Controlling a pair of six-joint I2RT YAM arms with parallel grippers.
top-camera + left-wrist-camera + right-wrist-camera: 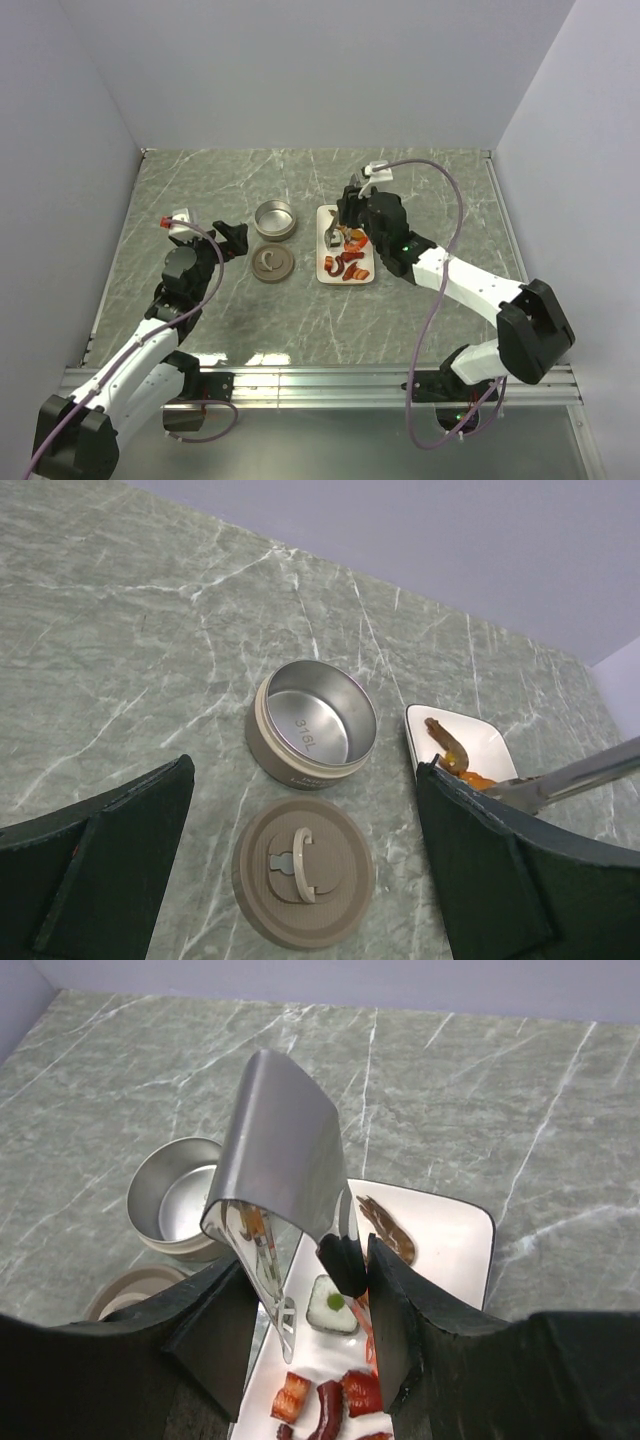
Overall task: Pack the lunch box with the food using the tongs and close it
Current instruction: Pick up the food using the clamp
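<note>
The lunch box (274, 219) is a round silvery tin standing open and empty (312, 723), its brown lid (272, 264) lying flat just in front of it, handle up (303, 872). Several food pieces lie on the white plate (358, 277): a shrimp (385, 1228), a white cube with a green dot (333, 1305) and red strips (340, 1400). My right gripper (310, 1270) is shut on the shiny metal tongs (278, 1150), whose tips hang over the plate by the cube. Left of the lid hovers my left gripper (232, 238), open and holding nothing (305, 780).
The white plate (480, 735) lies right of the tin, close to it. Grey walls ring the marble table on three sides. An aluminium rail (320, 380) runs along the near edge by the arm bases.
</note>
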